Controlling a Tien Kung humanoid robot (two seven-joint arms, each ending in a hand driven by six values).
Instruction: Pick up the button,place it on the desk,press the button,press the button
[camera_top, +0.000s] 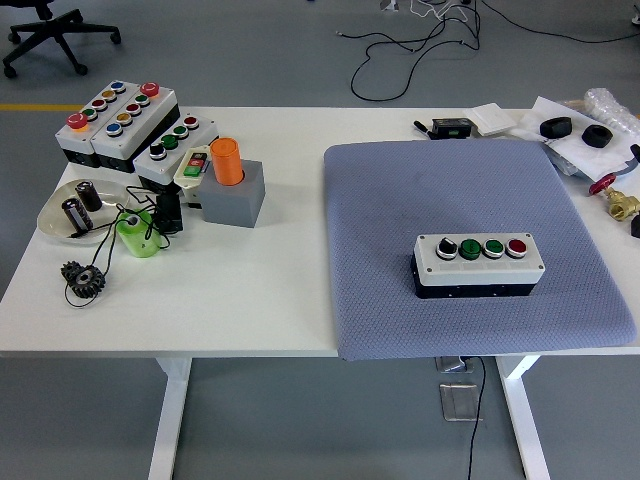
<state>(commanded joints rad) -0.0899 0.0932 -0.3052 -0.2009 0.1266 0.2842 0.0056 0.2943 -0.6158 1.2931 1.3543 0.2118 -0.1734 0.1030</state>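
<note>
A white button box (479, 266) with a black base lies on the grey-blue mat (400, 200) at the right of the table. Its top carries a black-and-white knob (447, 246), two green buttons (481, 247) and a red button (516, 246) in a row. Only a fingertip of my right hand shows in the head view.
At the left stand several more button boxes (120, 120), an orange cylinder (226, 160) in a grey block (235, 193), a green part (135, 233), a dish (58, 218) with cylinders and a black gear (82, 277). Clutter lies at the back right (580, 130).
</note>
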